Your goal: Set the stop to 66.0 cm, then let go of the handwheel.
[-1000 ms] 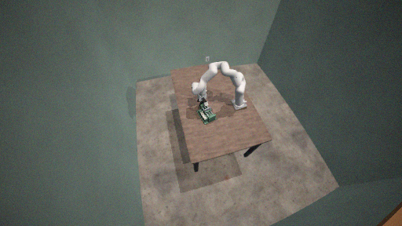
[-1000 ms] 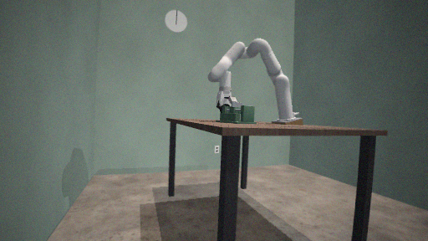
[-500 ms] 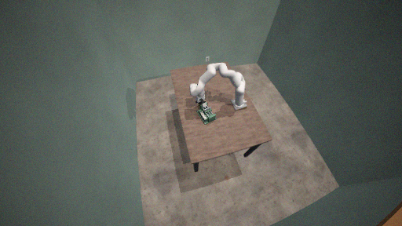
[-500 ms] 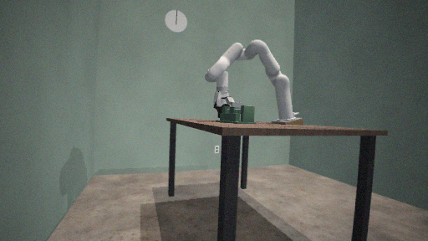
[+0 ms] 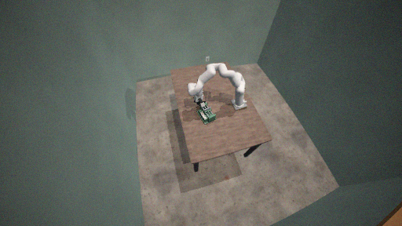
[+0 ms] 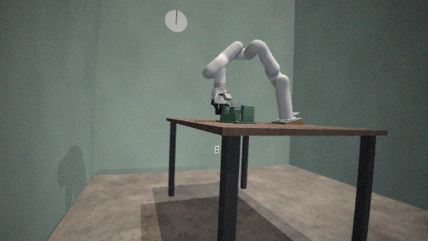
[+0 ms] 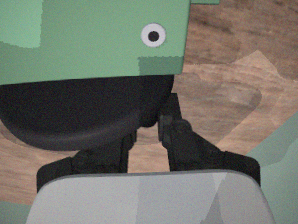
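The green machine point(image 5: 212, 117) point(image 6: 248, 114) point(image 7: 100, 45) stands on the table. Its black handwheel point(image 7: 65, 115) sits below the green end face in the wrist view, partly in front of my left finger. A short dark handle sticks out at the wheel's right end. My gripper point(image 5: 200, 102) point(image 6: 218, 111) point(image 7: 146, 91) points down at that end of the machine, its fingers close together on either side of the handle, shut on it. The stop and its scale are too small to read in the top and exterior views and do not show in the wrist view.
The brown wooden table point(image 5: 220, 137) point(image 6: 301, 130) carries the machine and the arm's base point(image 5: 239, 104) point(image 6: 288, 120). The white arm arches above the table from the base to the machine. A round white marking with a dark centre point(image 7: 153, 36) is on the green face.
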Controlling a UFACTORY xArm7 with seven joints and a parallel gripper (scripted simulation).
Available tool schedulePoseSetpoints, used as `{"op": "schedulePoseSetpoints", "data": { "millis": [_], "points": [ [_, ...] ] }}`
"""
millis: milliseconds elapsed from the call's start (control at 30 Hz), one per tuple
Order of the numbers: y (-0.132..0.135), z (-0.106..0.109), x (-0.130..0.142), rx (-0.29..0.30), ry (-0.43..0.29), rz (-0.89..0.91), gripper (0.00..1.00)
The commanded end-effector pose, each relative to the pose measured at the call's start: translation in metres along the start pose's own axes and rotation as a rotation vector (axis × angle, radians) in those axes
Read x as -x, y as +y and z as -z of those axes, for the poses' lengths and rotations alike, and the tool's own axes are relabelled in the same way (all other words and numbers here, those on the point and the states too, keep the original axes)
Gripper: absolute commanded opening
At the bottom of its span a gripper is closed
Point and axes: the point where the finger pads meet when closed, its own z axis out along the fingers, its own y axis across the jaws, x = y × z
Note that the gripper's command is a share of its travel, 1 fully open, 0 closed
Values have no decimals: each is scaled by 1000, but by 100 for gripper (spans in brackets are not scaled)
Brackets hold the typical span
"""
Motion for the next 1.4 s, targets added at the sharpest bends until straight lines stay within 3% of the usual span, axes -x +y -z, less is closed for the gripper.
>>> {"op": "schedulePoseSetpoints", "data": {
  "millis": [0, 233, 600, 1000, 1367],
  "points": [
    [1, 12, 1, -2, -1, -1, 6],
    [-5, 30, 1, -2, -1, -1, 6],
    [-21, 40, 0, -2, -1, -1, 6],
    [-38, 40, 0, -2, -1, -1, 6],
    [-54, 27, 0, -2, -1, -1, 6]
  ]
}}
